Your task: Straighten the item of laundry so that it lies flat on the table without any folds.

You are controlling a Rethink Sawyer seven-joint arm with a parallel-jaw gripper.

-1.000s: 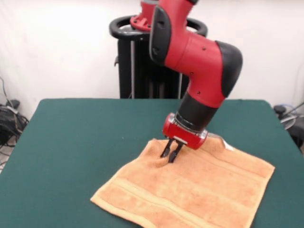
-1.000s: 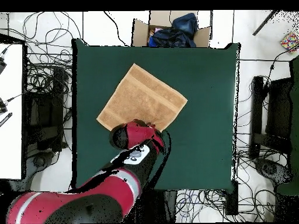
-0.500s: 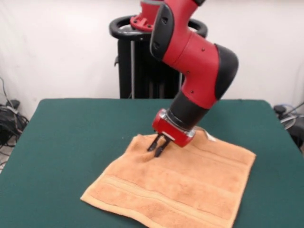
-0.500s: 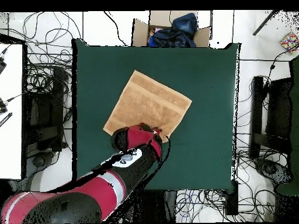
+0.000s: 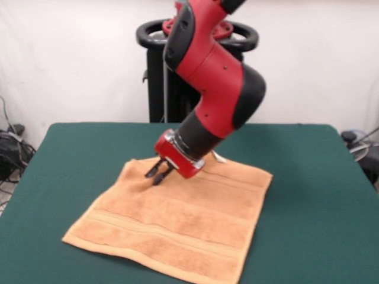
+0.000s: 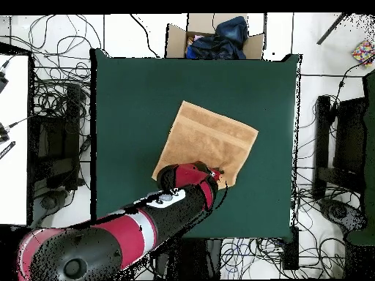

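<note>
The orange-tan towel (image 5: 177, 219) lies spread open on the dark green table (image 5: 83, 154), its woven bands running across it, with no large fold showing. A small white tag (image 5: 218, 156) peeks out at its far edge behind the arm. My gripper (image 5: 155, 173) is tilted down at the towel's far left corner, fingers pinched together on the cloth. In the overhead view the towel (image 6: 214, 137) sits right of the table's (image 6: 132, 95) middle, and my arm (image 6: 187, 186) covers its near corner and hides part of the gripper.
My black pedestal (image 5: 172, 77) stands behind the table. In the overhead view a cardboard box of dark clothes (image 6: 214, 38) sits past the far edge. Cables (image 6: 58, 95) and black stands (image 6: 340, 146) flank the table.
My gripper has moved left in the front view, right in the overhead view, dragging the towel along with it. The towel has turned slightly and stays spread out.
</note>
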